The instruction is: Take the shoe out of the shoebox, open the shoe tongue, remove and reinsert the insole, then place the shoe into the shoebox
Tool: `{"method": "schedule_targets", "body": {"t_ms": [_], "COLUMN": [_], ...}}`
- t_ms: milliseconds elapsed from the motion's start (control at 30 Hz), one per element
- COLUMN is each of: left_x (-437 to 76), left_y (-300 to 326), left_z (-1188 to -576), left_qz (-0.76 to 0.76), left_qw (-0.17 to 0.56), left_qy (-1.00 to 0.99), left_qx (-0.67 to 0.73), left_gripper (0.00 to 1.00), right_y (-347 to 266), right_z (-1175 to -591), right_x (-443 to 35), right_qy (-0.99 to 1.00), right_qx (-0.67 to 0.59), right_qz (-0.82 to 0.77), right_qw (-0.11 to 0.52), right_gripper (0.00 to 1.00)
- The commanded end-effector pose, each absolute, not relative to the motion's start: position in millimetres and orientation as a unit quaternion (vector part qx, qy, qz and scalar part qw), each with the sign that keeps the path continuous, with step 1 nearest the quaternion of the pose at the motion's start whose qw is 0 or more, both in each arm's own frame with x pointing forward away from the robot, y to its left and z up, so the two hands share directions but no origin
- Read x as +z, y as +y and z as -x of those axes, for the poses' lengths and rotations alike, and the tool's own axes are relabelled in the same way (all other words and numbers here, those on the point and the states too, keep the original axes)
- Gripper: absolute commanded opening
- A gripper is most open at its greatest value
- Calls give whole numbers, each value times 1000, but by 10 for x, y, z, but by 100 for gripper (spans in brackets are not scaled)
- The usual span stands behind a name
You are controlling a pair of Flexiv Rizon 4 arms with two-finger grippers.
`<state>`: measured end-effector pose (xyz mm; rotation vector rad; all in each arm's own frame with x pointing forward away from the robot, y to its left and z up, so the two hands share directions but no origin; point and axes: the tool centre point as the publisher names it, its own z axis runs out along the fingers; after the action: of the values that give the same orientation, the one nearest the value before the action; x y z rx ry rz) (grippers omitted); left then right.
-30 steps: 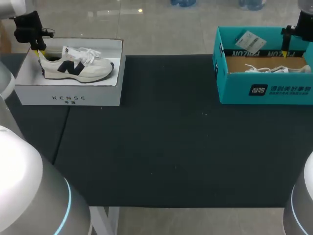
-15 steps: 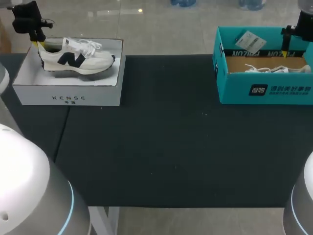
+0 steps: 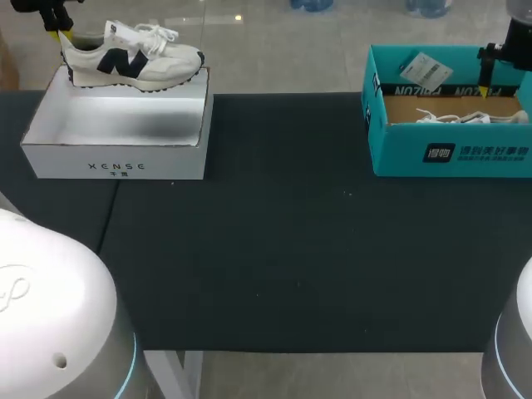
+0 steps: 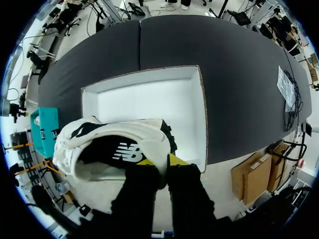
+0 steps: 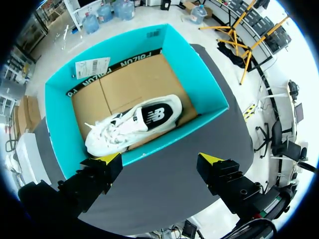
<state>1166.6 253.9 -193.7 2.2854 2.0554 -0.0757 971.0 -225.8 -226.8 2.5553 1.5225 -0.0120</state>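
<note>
I am pinching the heel collar of the shoe (image 4: 114, 149) in my left gripper (image 4: 162, 162), one yellow tip inside the heel and one outside, clamped on the wall between them. The shoe is hanging in the air above the far rim of the white shoebox (image 3: 116, 166), toe pointing along that rim, sole roughly level.

The step in hand, as I am judging it, is carrying the shoe out of the white shoebox and setting it on the black table (image 3: 283, 249) in front of it. To do that well I am wanting a slow, level swing, since all the weight is hanging from the heel. The bite looks shallow, though my own fingers are hiding how deep it goes. I should be clearing the box's front wall fully before lowering, and landing the sole flat.

My right gripper (image 5: 159, 159) is hovering with its fingers spread wide and empty, well apart from the white shoebox.

Counting now: two shoeboxes, the white one and a teal shoebox (image 5: 199, 64); two shoes, mine and a second shoe (image 5: 132, 124) lying in the teal one; one paper tag (image 5: 92, 67); two grippers.
</note>
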Motion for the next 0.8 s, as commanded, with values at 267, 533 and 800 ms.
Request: {"method": "schedule_targets", "body": {"t_ms": [267,533,800], "left_x": [-1030,-988,-970], "left_y": [2299,2211,2207], "left_z": [-10374,-10348,-10335], "left_qz": [-742,-743,-734], "left_qw": [114,115,125], "left_qy": [657,655,664], "left_qx": [75,81,70], "left_gripper": [0,0,0], "right_y": [-2258,-2258,-2258], "right_z": [-9698,-9698,-9698], "right_x": [-2272,-2272,-2272], "right_qy": [510,510,510], "right_qx": [-3,-3,-3], "right_qz": [-856,-856,-856], "right_qw": [84,84,84], "right_gripper": [100,100,100]}}
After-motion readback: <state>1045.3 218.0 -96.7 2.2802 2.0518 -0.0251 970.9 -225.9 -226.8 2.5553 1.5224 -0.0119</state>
